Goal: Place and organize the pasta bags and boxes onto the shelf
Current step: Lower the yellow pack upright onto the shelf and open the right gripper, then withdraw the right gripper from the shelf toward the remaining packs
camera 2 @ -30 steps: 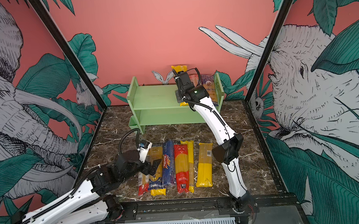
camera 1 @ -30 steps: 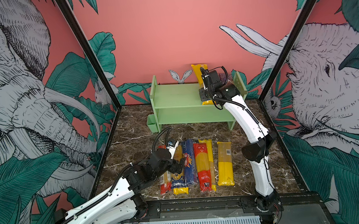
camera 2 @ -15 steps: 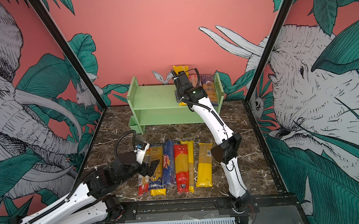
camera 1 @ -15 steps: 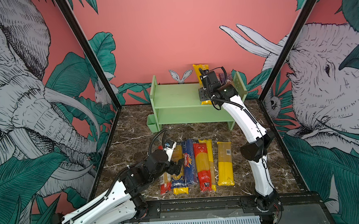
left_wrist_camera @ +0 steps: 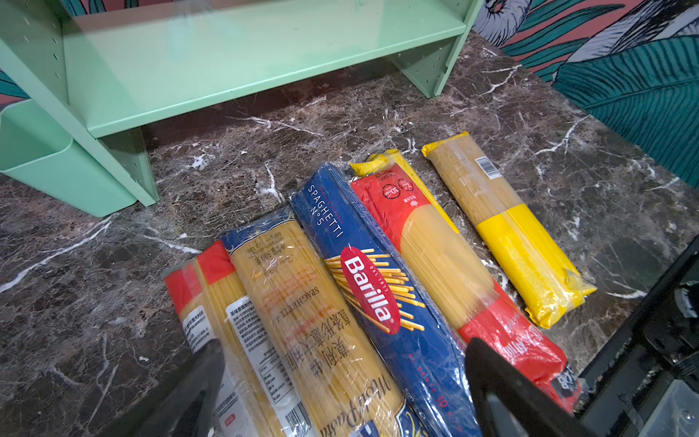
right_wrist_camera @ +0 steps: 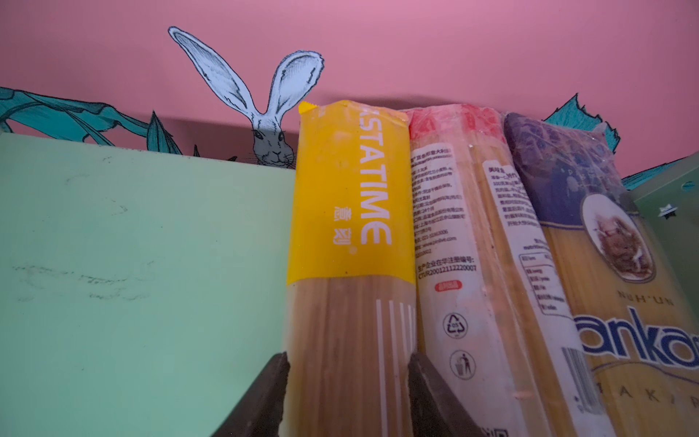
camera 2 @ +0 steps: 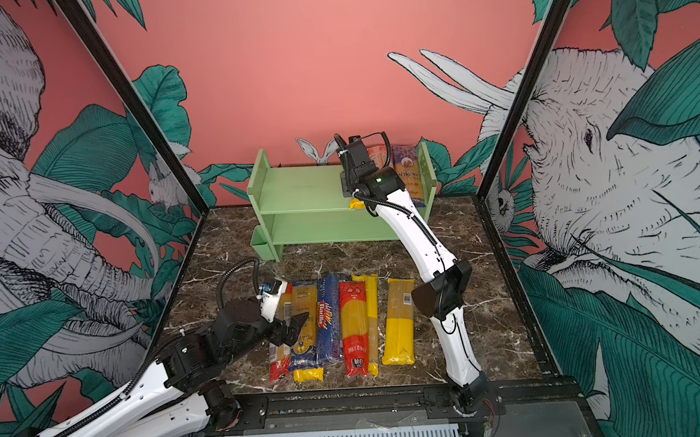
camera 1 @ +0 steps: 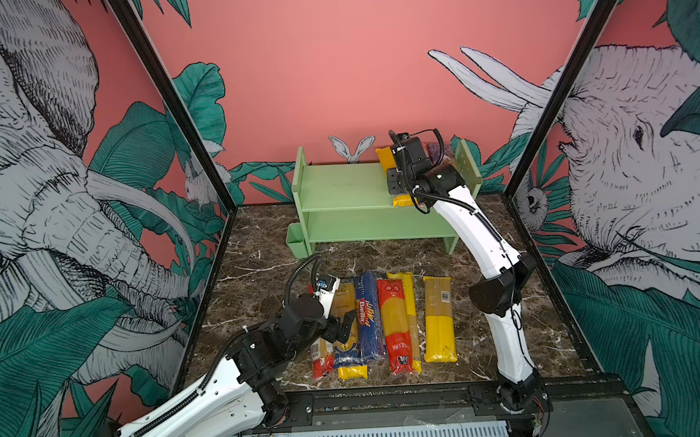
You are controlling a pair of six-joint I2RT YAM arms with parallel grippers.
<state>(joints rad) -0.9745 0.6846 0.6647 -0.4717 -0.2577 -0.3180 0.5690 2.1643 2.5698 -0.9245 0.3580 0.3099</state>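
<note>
Dark marble tabletop [camera 1: 258, 250], pink jungle-mural walls around it.

Left gripper [left_wrist_camera: 344, 344] is hovering low over the row of packs, jaws standing fully apart and gripping nothing. Directly beneath it a blue-ended clear spaghetti pack [left_wrist_camera: 302, 302] and the dark blue Barilla pack [left_wrist_camera: 370, 287] are lying side by side, touching. Outside one finger [left_wrist_camera: 196, 378] a red-ended pack [left_wrist_camera: 204, 295] is lying against the clear one. Outside the other, a red-wrapped pack [left_wrist_camera: 446, 257] is pressing against a yellow-ended pack [left_wrist_camera: 378, 164]. A yellow-wrapped pack [left_wrist_camera: 510, 234] is lying a little apart, farthest from this gripper. Seven packs are showing on the marble.

Pale green shelf [camera 1: 338, 187] is standing well ahead of that gripper, with a green cup [camera 1: 295, 241] hanging on its side panel. Lower tier [left_wrist_camera: 264, 56] is showing bare where visible.

Right gripper [right_wrist_camera: 347, 359] is reaching over the top tier, jaws partway open and straddling the yellow PASTATIME pack [right_wrist_camera: 348, 212], which is lying flat on the tier. Pads [right_wrist_camera: 272, 378] are sitting right at its sides; cannot tell whether they are pinching it or just clear. Beyond one finger, touching that pack, a red-topped pack [right_wrist_camera: 454, 227] is lying, then an Ankara pack [right_wrist_camera: 605, 287] next to the end panel [right_wrist_camera: 673, 212].

Judgement: three packs are lying shelved abreast, seven are left. Roughly a third done.
</note>
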